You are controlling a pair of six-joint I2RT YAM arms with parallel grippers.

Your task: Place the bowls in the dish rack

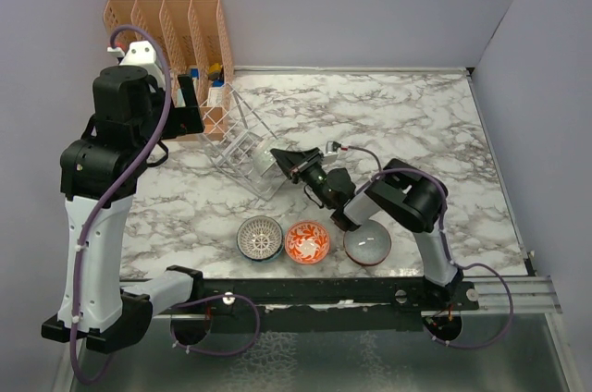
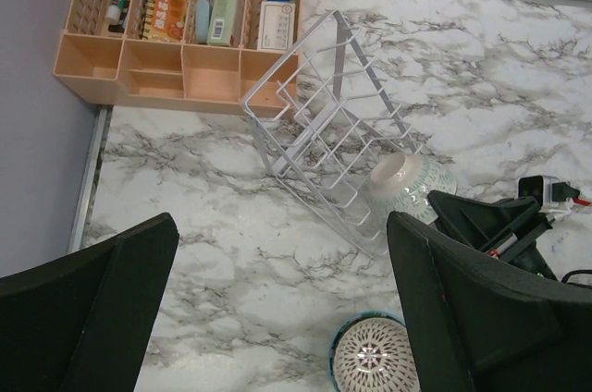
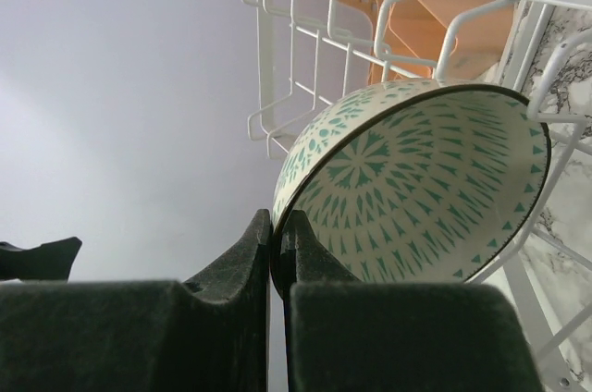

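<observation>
- Marble table point(image 1: 416, 124) lies under both grippers and carries everything else.
- Orange organizer point(image 2: 185, 68) stands well beyond the left gripper point(image 2: 282, 226), against the wall. It is no part of the job.
- The dish rack point(image 3: 370, 4) is thin white wire and sits directly ahead of the right gripper point(image 3: 277, 226). It looks tipped onto an edge. I judge it light and easy to shove, so pushing on it risks sliding it.
- The green leaf-patterned bowl point(image 3: 416, 189) stands on edge at the right gripper's fingertips, its wall pinched between the closed fingers near the rim. Rack wires run behind it and one crosses its rim. Whether it is seated I cannot tell.
- Three bowls wait behind the right gripper, toward the arm bases: the lattice bowl point(image 1: 260, 238), the red patterned bowl point(image 1: 307, 242) and the grey bowl point(image 1: 367, 244).
- They are likely stiff, glazed, slippery and chippable. A pinch across the rim wall suits each one.
- The left gripper hangs high with its fingers spread wide, holding nothing.
</observation>
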